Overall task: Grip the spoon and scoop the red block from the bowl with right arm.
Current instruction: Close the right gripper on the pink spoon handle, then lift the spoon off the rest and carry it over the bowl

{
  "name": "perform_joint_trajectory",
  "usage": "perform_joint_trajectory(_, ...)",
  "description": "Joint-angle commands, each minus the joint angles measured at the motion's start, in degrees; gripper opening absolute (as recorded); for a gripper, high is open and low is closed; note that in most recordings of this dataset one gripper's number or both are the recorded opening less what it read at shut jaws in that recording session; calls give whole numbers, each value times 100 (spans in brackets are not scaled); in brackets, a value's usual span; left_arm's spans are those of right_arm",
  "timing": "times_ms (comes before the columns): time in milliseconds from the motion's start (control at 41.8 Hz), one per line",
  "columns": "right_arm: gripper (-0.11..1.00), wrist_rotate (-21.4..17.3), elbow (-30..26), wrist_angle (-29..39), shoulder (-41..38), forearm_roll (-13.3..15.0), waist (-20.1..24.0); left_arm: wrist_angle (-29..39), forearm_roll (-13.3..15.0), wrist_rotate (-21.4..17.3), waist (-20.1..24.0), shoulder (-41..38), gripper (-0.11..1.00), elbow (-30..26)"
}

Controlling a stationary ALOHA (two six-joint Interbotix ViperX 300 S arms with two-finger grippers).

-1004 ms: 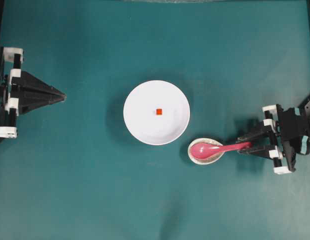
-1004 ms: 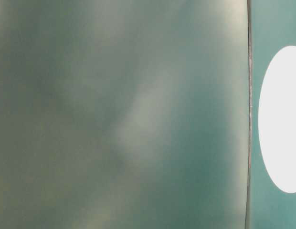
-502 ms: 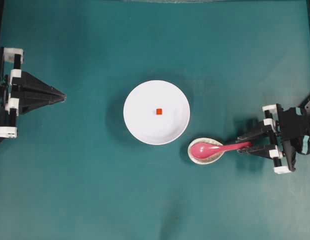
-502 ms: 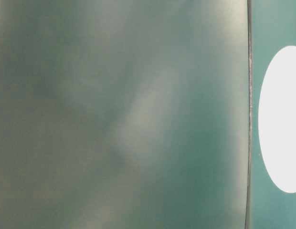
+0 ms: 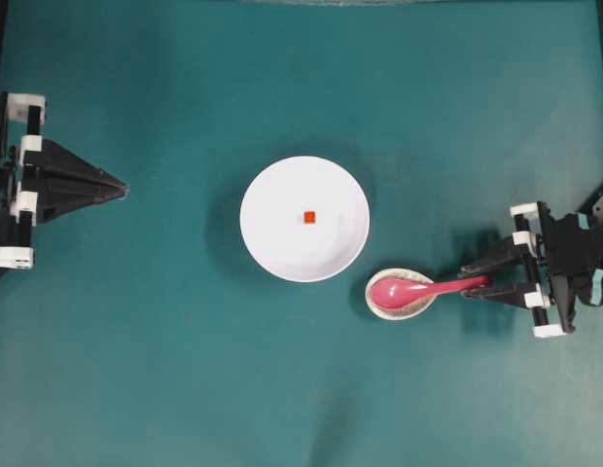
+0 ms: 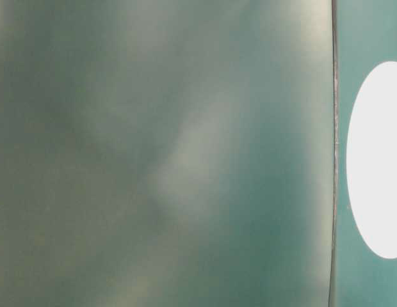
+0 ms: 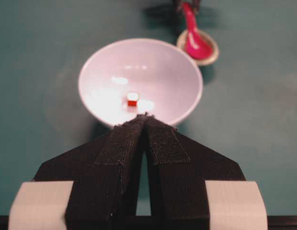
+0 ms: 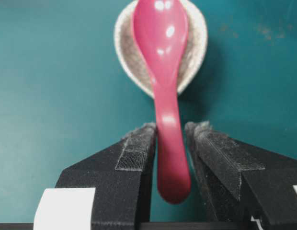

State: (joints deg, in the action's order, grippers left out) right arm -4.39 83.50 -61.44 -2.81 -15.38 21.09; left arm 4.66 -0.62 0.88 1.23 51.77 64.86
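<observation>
We are looking first at the spoon [image 8: 164, 72], a glossy pink-magenta piece with a deep oval scoop and a short straight handle; its scoop is lying in a small oval cream dish [image 8: 194, 52] with a speckled, crackled surface, and its handle is sticking out over the dish rim toward the right gripper [image 8: 171, 139]. That gripper's jaws are standing spread wide, one on each side of the handle. In the right wrist view the left pad looks to be touching the handle or sitting just beside it (we cannot tell which), while a narrow gap shows at the other pad, so nothing is being pinched. The pads [image 8: 136, 148] are black with a rough, felt-like texture, and white blocks are showing at the finger bases.

In the overhead view the spoon [image 5: 418, 289] and dish [image 5: 378, 304] are sitting just beside the lower right rim of the bowl [image 5: 272, 243], a large, round, smooth white one near the table's middle. The red block [image 5: 308, 216], a tiny red-orange cube, is resting near the bowl's centre, well apart from the spoon.

The left gripper [image 7: 145, 116] is hanging at the far left of the teal table [image 5: 185, 370], its black textured fingers pressed together into a point, holding nothing. The table-level view is giving us only blur and a white oval.
</observation>
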Motion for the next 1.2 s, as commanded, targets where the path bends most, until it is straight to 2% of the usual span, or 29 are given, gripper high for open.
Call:
perform_joint_trajectory(0, 39, 18, -44, -62, -26, 0, 26, -18, -18, -18, 9, -35, 0, -149)
perform_joint_trajectory(598, 38, 18, -53, -193, -79, 0, 18, 26, -18, 0, 9, -35, 0, -158)
perform_joint_trajectory(813, 25, 18, -44, -193, -70, 0, 18, 26, -18, 0, 9, -35, 0, -149)
perform_joint_trajectory(908, 24, 18, -53, -193, -53, 9, 18, 26, -18, 0, 9, -35, 0, -158)
perform_joint_trajectory(1052, 24, 18, -97, -141, 246, 0, 26, 35, -18, 0, 9, -35, 0, -158)
perform_joint_trajectory(1171, 24, 9, -158, 246, 817, -9, 9, 79, -18, 0, 9, -35, 0, -158)
